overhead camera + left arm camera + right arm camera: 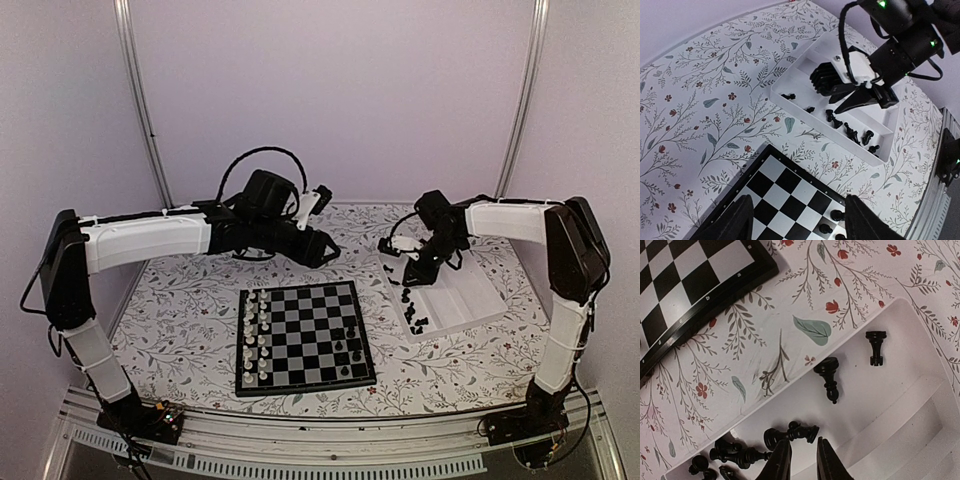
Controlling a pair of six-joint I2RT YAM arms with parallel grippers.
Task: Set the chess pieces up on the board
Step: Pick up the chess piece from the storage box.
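Black plastic chess pieces (pixel 829 377) lie scattered in a white tray (pixel 478 300) on the right of the flower-patterned surface (pixel 180 320). Most are tipped on their sides along the tray's edge nearest the board (pixel 305 335). The board sits in the middle of the surface, just beside the tray and not touching it. White pieces (pixel 255 335) stand in two files along its left side, and a few black ones stand on squares near its right edge.

The right claw (pixel 802 445) hangs low over the tray. Its fingers are drawn nearly together, with only a narrow slit between them and nothing in the slit. The tips are right next to one black piece lying on its side; whether they touch it I cannot tell. Two more pieces lie apart from each other further along the tray floor, and a small heap lies at the other end.

The left claw (pixel 800 202) hovers above the board's far right corner, fingers spread wide, holding nothing.
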